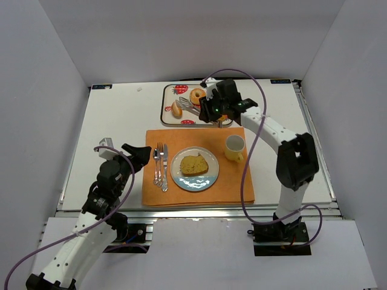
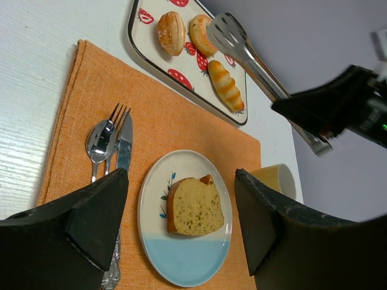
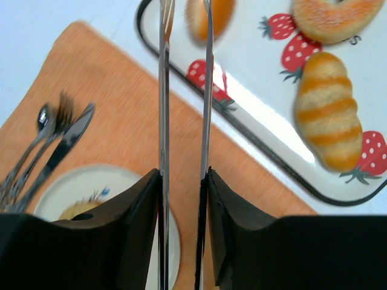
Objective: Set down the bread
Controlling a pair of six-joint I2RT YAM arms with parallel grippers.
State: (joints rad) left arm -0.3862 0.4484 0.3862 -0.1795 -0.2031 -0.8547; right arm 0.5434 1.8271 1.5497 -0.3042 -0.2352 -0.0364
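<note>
The bread slice (image 1: 193, 164) already lies on the plate (image 1: 208, 182), so placing looks done. The right arm's fingers (image 3: 130, 235) clamp empty tongs (image 2: 255, 59) above the strawberry tray (image 2: 141, 36); the left arm's fingers (image 2: 91, 217) are spread, holding nothing.
</note>
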